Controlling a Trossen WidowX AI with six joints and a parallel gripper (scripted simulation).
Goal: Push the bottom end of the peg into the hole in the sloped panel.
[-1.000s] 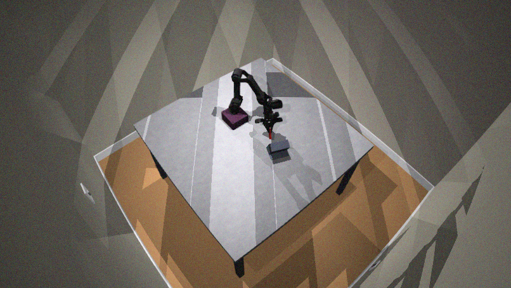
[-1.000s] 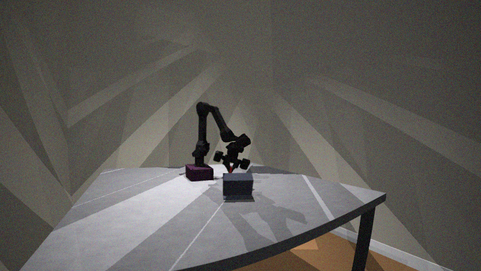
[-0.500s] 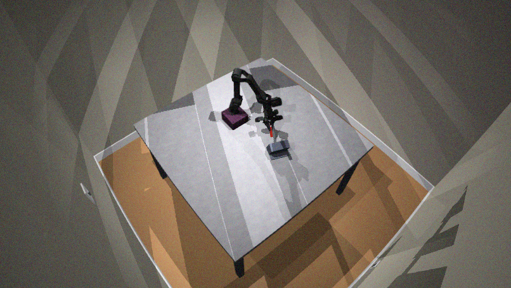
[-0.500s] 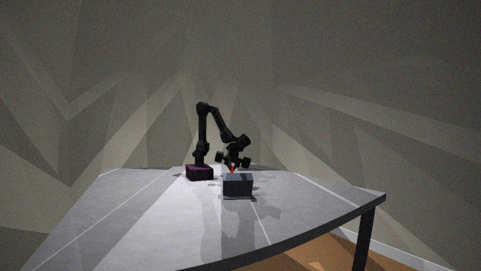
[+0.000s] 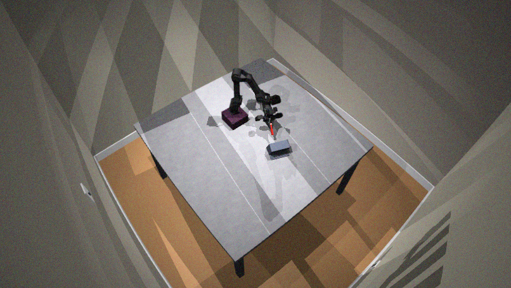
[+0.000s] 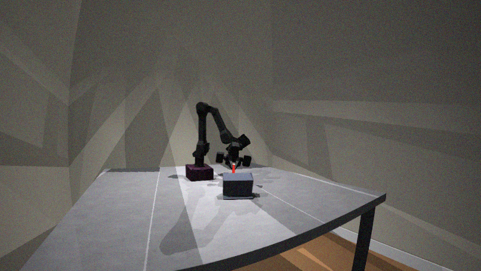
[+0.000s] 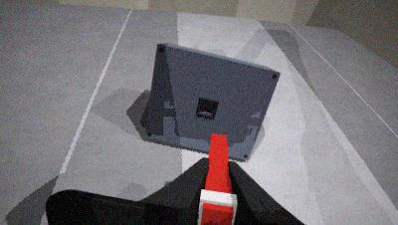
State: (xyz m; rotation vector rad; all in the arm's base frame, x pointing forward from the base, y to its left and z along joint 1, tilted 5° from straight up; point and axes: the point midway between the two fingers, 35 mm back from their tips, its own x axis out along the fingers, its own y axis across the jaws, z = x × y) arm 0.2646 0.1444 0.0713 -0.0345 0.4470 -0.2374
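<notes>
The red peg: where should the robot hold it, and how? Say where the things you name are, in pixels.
By its white-banded end, as the gripper [image 5: 270, 122] [image 6: 233, 165] [image 7: 217, 166] does now. I'd come from that end, fingers on opposite sides: the peg [image 5: 272, 129] [image 6: 233, 169] [image 7: 219, 154] is long and thin, leaving its other end free for the hole [image 7: 207, 108].
</notes>
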